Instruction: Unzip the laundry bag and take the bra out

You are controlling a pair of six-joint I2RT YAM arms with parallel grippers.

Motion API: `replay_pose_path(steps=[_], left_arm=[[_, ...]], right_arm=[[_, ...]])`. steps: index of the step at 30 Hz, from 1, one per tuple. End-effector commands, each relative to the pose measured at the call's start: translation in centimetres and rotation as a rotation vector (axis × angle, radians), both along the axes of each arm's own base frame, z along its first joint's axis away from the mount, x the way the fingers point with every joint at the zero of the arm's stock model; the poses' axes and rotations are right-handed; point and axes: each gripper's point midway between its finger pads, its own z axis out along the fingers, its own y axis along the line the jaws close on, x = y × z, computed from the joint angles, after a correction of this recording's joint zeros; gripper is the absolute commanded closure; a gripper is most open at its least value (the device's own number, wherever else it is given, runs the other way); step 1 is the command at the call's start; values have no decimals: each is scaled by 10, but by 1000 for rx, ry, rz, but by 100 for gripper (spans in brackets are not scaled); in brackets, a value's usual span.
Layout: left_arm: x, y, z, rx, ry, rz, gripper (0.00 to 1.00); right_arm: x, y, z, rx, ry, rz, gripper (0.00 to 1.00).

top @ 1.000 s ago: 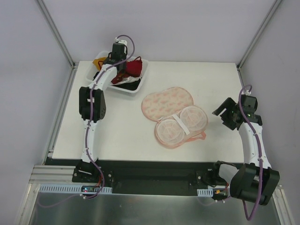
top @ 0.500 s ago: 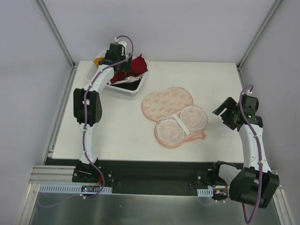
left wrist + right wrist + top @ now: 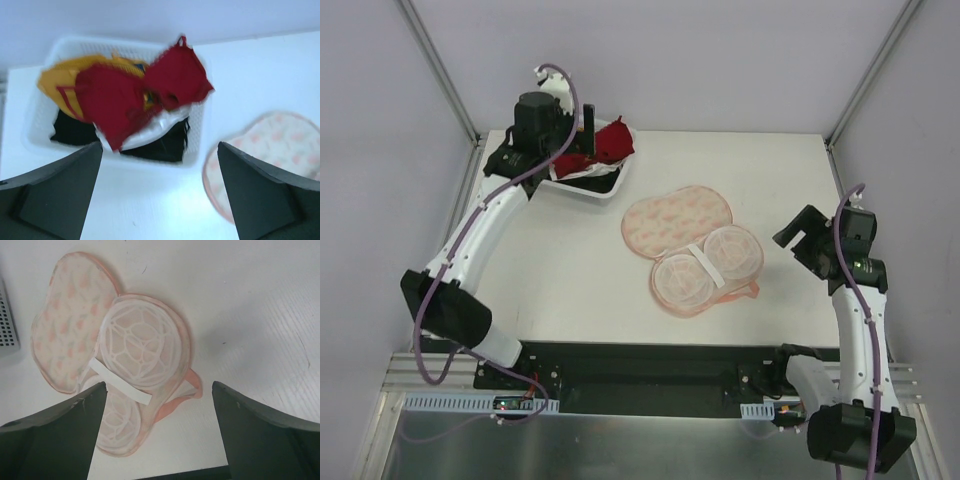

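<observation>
Far left first: left gripper (image 3: pixel 159 150) hangs above the white bin (image 3: pixel 590 193) at the table's (image 3: pixel 780 170) back corner, jaws spread wide and nothing between them. The bra (image 3: pixel 125 95), dark red, lies on top of the bin's load, across a mustard garment (image 3: pixel 55 82), white cloth (image 3: pixel 160 125) and black clothes (image 3: pixel 72 131). One cup reaches up to the bin's right-hand rim in my wrist view; that view is blurred, so I cannot tell where the straps run. Centre: laundry bag (image 3: pixel 692 250) lies flat on the table, unzipped and folded open, patterned lid toward the bin, two whitish mesh cups (image 3: pixel 142 347) showing and no red fabric in it. I judge the job as good as done. Right: right gripper (image 3: pixel 160 390) hovers over bare table just off the bag's right edge, fingers wide, holding nothing. Risks as I see them: a loose strap near the left fingers could hook on if I bring that arm back low across the bin, dragging the bra out or tipping the light bin. The cup at the rim could slide over if the pile gets nudged. On the right, a low sweep home could catch the bag's pink zipper edge and drag it
</observation>
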Motion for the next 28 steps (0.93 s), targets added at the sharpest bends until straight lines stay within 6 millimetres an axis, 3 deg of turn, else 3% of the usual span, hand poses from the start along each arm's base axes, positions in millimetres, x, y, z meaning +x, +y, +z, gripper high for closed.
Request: replay_pose_path(steps=[1, 2, 3, 5, 6, 7, 11, 12, 13, 20, 28], left_arm=[[-62, -10, -29, -123, 112, -11, 1], [-75, -13, -52, -143, 168, -10, 1], [-84, -16, -55, -157, 175, -16, 1], [-111, -19, -68, -194, 200, -6, 1], [-124, -19, -63, -218, 185, -13, 1], [-135, -19, -80, -220, 218, -15, 1], [-172, -17, -104, -313, 269, -16, 1], [-183, -17, -100, -340, 254, -38, 1], [-191, -14, -117, -329, 283, -36, 1], [-224, 16, -152, -264, 320, 32, 1], [-224, 16, -153, -229, 347, 24, 1]], right_arm=[[-11, -7, 33, -187, -20, 23, 6], [-14, -9, 35, -223, -12, 18, 5], [-21, -18, 35, -283, 13, -9, 4], [-25, -16, 42, -328, 7, 2, 3], [-27, -21, 44, -360, 3, -17, 2], [-29, -18, 48, -375, -13, -2, 1], [-38, -29, 53, -459, -15, -38, 0], [-40, -36, 54, -487, -10, -67, 0], [-42, -40, 54, -501, -6, -80, 0], [-43, -46, 39, -518, 7, -118, 0], [-38, -42, 35, -496, 8, -119, 0]])
